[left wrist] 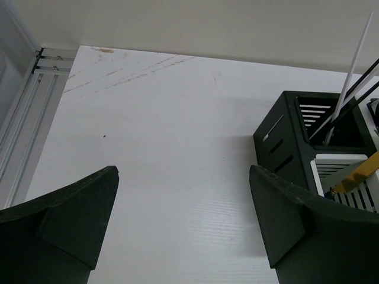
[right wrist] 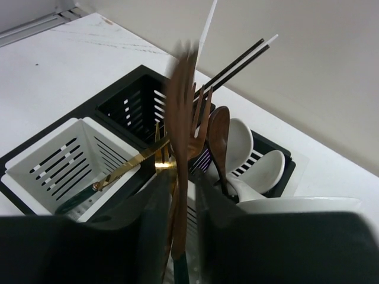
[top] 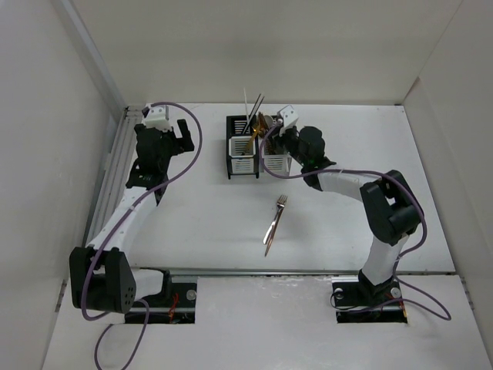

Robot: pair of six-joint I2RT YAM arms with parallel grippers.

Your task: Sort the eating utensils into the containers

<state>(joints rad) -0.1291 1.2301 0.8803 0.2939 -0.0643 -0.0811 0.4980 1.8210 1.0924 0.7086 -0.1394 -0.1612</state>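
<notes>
The joined containers stand at the back centre, the black caddy [top: 240, 156] on the left and the white caddy [top: 276, 160] on the right. My right gripper [top: 271, 139] hovers over the white caddy, opening around a copper utensil [right wrist: 180, 112], upright and blurred. Behind it stand copper forks [right wrist: 201, 127], a copper spoon [right wrist: 219, 133] and white soup spoons [right wrist: 266, 168]. A gold knife [right wrist: 127, 168] leans in a white compartment. Black chopsticks [right wrist: 237, 64] stick out of the black caddy [left wrist: 284, 142]. Two utensils lie side by side on the table. My left gripper [left wrist: 183, 171] is open and empty, left of the caddies.
A metal rail [top: 115, 166] runs along the table's left edge beside my left arm. White walls close the back and both sides. The two utensils lie between the caddies and the near edge, nearer my right arm's base [top: 370, 289].
</notes>
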